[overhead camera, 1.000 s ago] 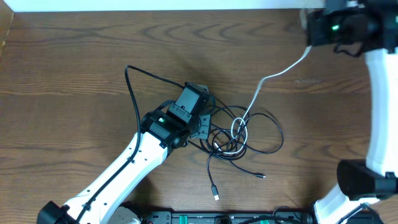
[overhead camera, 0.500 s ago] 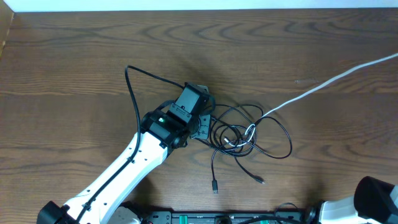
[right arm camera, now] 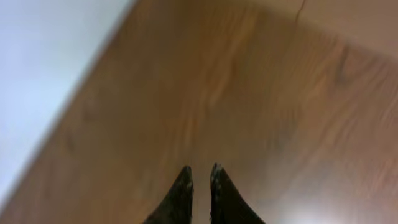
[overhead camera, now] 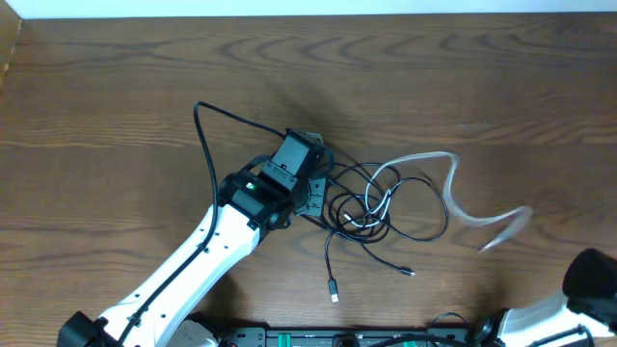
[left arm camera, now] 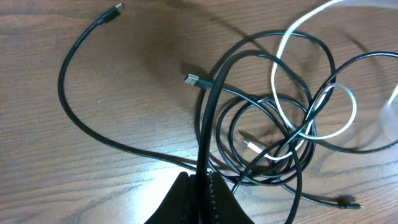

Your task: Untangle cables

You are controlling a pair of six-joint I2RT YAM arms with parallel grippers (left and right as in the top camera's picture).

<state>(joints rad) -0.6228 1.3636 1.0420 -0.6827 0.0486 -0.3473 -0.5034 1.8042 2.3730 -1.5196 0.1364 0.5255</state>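
Now the left hand [left arm camera: 200,196] sits near the middle of the brown bench [overhead camera: 116,116], its tips pressed together on a black cable [left arm camera: 208,118]. Just to its right lies the pile of looped black cables [overhead camera: 386,207]. A white cable [overhead camera: 453,188] trails off farther right. The right hand [right arm camera: 199,180] is almost pressed together, holding nothing.

White left arm [overhead camera: 193,260], black wrist, green light.
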